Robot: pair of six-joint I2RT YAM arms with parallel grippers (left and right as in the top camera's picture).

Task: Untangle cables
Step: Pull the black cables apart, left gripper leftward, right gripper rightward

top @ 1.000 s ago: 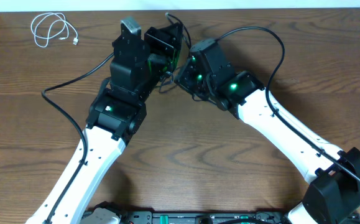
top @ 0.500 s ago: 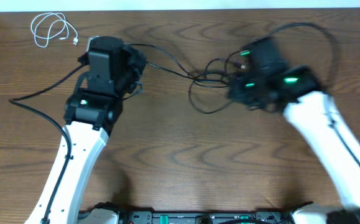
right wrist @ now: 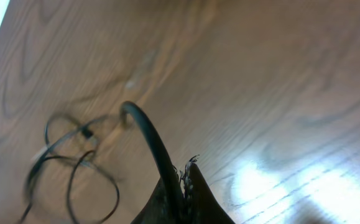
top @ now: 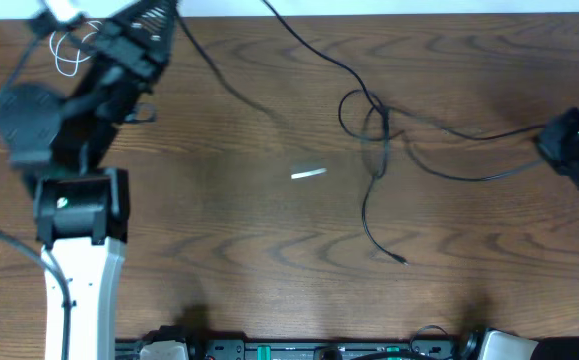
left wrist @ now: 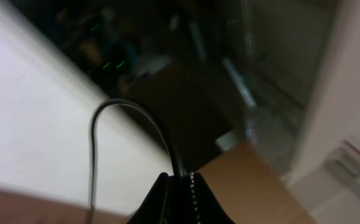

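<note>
The white tubular left arm (top: 81, 290) carries a thin black wire (top: 65, 288), black boxy joints (top: 31, 120) and a green light (top: 62, 203). The right arm (top: 575, 150) is white with black joints, green-lit. The left gripper (left wrist: 180, 180) and right gripper (right wrist: 183, 177) have black fingers.

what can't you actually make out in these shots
Thin white coiled cable: overhead, partly hidden behind the raised left arm.
Knot in the thin black cables: too small overhead, blurred in the right wrist view.
Far end of one of them: cut off by the overhead's top edge.
Which one the left claw and right claw pinch: wrist views show only a short stretch.
</note>
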